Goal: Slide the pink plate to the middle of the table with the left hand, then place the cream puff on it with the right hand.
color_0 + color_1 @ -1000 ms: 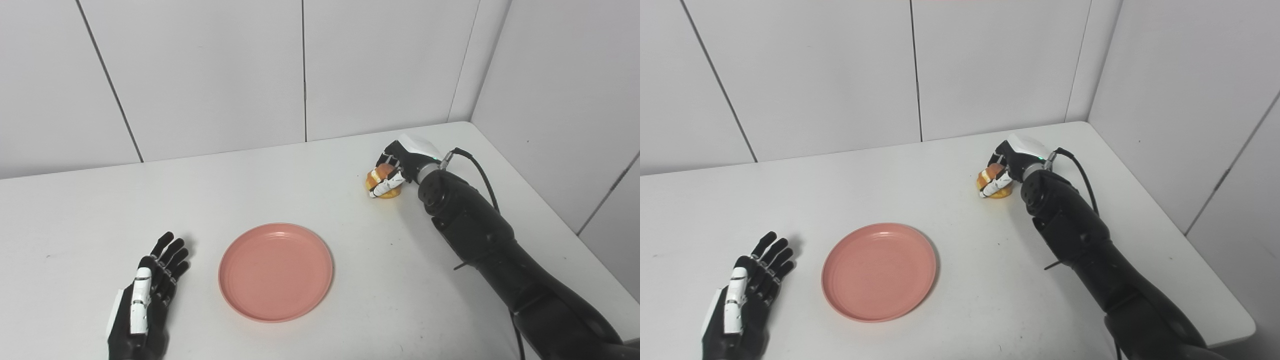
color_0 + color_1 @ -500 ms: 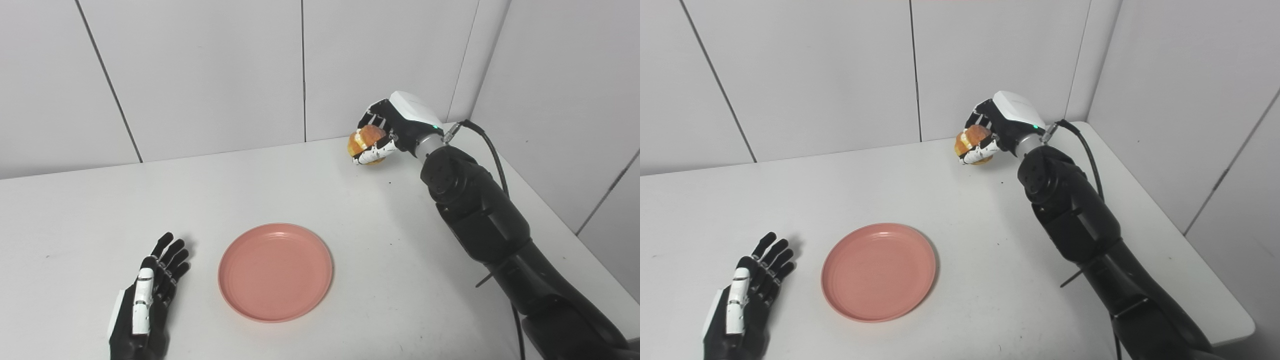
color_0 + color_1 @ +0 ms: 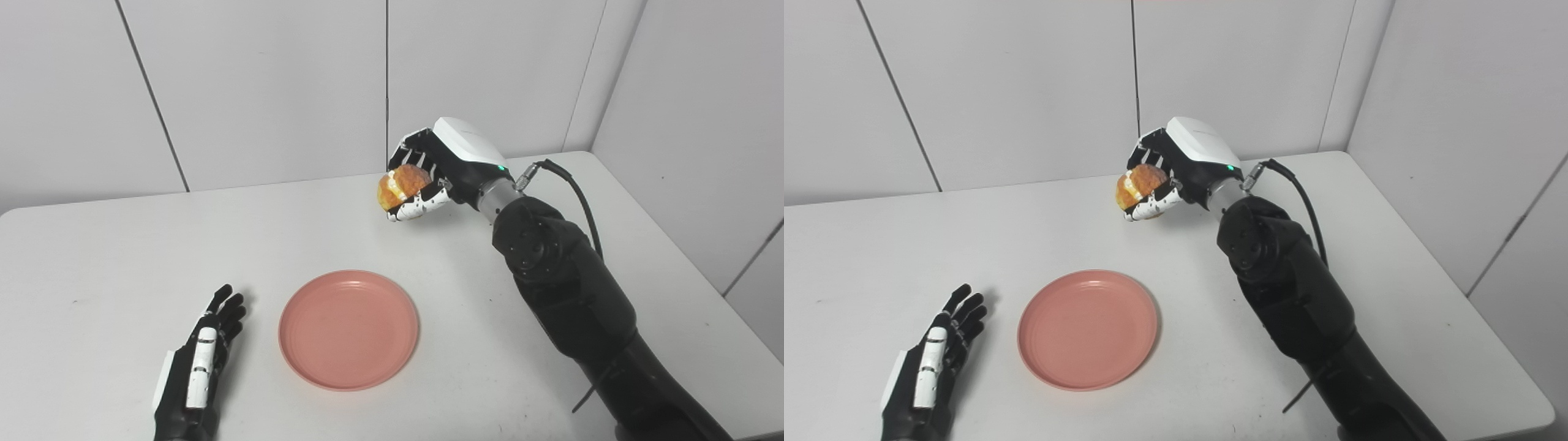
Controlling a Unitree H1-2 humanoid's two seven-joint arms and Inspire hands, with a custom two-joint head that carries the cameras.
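1. White table [image 3: 122,257], matte and plain, with a few tiny dark specks scattered on it; its rounded far-right corner sits tight in the corner of the room.
2. Behind it, pale grey wall panels [image 3: 269,86] split by thin dark vertical seams, one seam running down almost straight behind the raised hand; a second panelled wall closes the right side.
3. No brand, label or writing can be read anywhere: the only marking is a small green light on the white shell of the raised hand.
4. The right hand [image 3: 438,168] is up in the air above the far half of the table, fingers curled around the cream puff [image 3: 401,184], thumb underneath. The golden puff is clear of the surface and faces left.
5. A black cable [image 3: 579,196] loops from that wrist along the dark right arm [image 3: 569,294], which comes in from the bottom right.
6. The pink plate [image 3: 349,327] lies flat near the middle of the table, nearer the front edge, bare, well below and in front of the held puff.
7. The left hand [image 3: 196,367] lies low on the table just left of the plate, not touching it, fingers stretched out and a little apart, holding nothing.
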